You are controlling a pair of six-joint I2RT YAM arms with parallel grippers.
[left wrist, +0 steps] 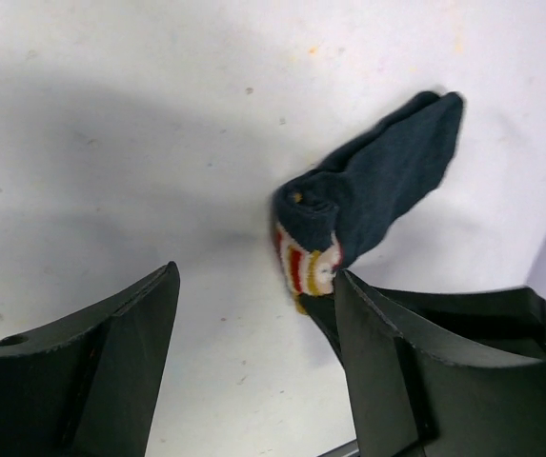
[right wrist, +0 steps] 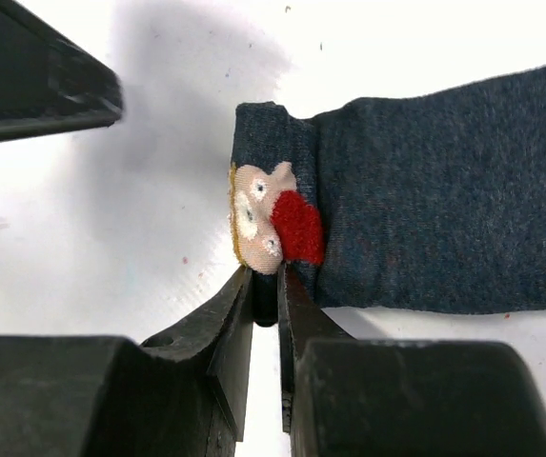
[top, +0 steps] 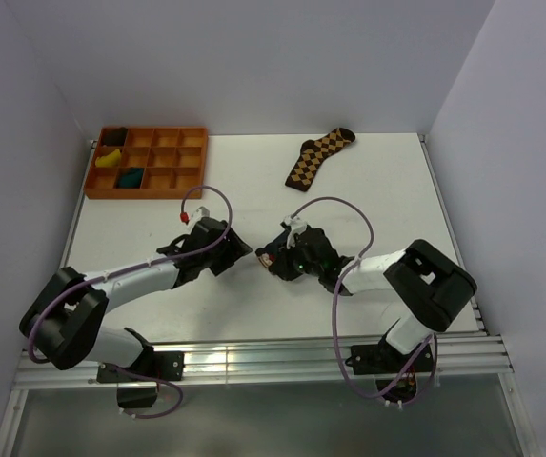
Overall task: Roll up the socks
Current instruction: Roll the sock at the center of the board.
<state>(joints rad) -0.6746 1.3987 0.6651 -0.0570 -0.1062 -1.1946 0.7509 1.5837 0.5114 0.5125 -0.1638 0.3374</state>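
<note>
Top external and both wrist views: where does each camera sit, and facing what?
Top external: above and behind, looking down at the table, both arms in view.
Left wrist: low, facing the dark teal sock, past its open left gripper.
Right wrist: close on the sock's patch; right gripper pinches its edge.
Both wrist views share that sock.

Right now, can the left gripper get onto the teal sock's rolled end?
Probably yes. The left gripper is open with the sock just ahead, its rolled end beside one finger, nothing between. It sits off-centre, and the right gripper pinches that end, so space is tight.
</note>
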